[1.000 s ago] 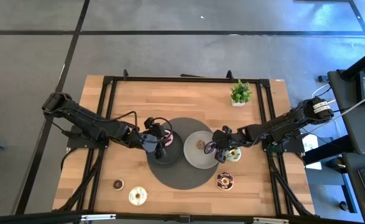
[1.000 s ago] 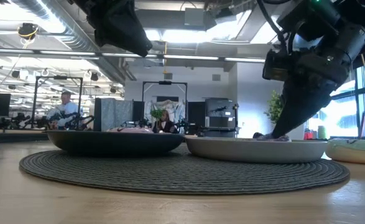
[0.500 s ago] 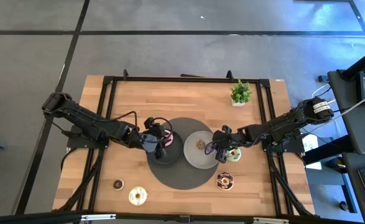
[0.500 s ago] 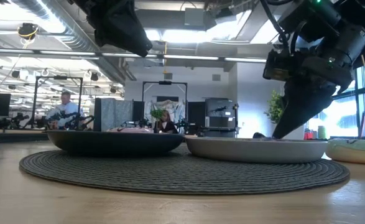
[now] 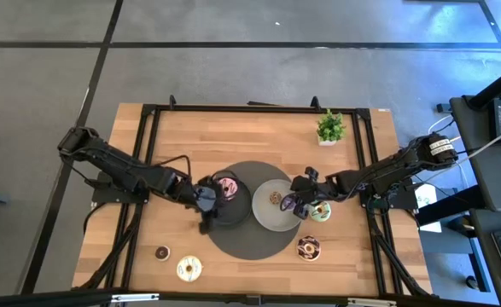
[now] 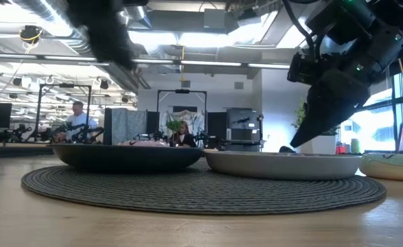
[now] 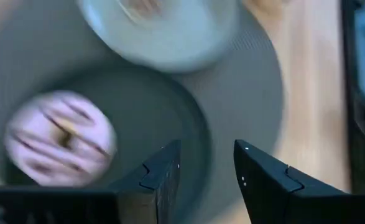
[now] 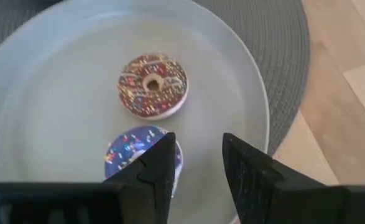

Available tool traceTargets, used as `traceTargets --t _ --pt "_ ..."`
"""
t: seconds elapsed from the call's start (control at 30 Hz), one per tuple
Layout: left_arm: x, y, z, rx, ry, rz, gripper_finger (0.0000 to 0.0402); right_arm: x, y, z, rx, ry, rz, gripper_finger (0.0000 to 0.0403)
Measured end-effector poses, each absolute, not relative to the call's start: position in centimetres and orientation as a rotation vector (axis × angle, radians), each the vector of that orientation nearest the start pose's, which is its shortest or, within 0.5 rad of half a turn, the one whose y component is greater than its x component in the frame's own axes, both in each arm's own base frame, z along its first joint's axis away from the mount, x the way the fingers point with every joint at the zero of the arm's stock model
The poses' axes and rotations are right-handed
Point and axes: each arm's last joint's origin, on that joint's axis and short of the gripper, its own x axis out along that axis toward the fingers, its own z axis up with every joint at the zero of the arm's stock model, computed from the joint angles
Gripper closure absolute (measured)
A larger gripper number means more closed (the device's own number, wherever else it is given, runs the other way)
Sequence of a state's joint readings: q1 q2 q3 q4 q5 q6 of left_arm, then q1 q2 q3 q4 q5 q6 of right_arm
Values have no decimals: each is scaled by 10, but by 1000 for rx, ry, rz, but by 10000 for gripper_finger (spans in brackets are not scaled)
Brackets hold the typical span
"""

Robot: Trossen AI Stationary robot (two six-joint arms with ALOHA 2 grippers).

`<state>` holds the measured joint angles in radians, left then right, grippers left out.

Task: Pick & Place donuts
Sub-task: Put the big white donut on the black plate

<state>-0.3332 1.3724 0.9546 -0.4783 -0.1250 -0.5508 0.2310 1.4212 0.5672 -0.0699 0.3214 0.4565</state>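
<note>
A pink donut (image 5: 226, 186) (image 7: 61, 140) lies flat on the dark plate (image 5: 238, 210). My left gripper (image 5: 205, 207) (image 7: 207, 147) hovers open over that plate's left rim, with nothing between its fingers. On the grey plate (image 5: 267, 220) lie a chocolate sprinkled donut (image 8: 153, 85) and a purple sprinkled donut (image 8: 135, 152). My right gripper (image 5: 300, 201) (image 8: 199, 142) stands open just above the grey plate. The purple donut lies beside one of its fingers, partly hidden by that finger.
Both plates sit on a round dark mat (image 5: 250, 247). A green-white donut (image 5: 320, 212) lies on the table right of the grey plate. A chocolate donut (image 5: 309, 248), a cream donut (image 5: 189, 269) and a tiny brown donut (image 5: 162, 252) lie near the front edge. A potted plant (image 5: 330, 128) stands far right.
My left gripper has swung off the dark plate's middle toward the table's left and near edges, uncovering the pink donut, which stays on the plate. My right gripper has risen a little off the grey plate, leaving the purple donut lying there.
</note>
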Motion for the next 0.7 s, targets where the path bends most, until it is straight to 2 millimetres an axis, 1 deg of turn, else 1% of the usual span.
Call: traceTargets --t 0.07,0.2,0.27,0.33,0.43,0.53,0.63,0.7 --pt "255 -92 238 -343 990 24 258 243 48 147 153 836 -271 268" --pt "237 -101 231 -385 1138 108 258 249 49 155 113 808 -261 268" --pt "231 -109 229 -395 1157 143 259 251 49 158 86 795 -269 268" --pt "225 -119 229 -386 1152 143 258 252 48 159 68 787 -280 268" --pt "220 -141 228 -311 1116 61 259 251 47 159 38 785 -306 268" --pt "215 -164 219 -209 1118 -44 258 251 47 159 33 784 -317 268" --pt "213 -183 204 -137 1143 -99 259 251 47 159 35 783 -318 268" --pt "213 -192 194 -120 1171 -119 260 251 47 159 51 780 -325 268"
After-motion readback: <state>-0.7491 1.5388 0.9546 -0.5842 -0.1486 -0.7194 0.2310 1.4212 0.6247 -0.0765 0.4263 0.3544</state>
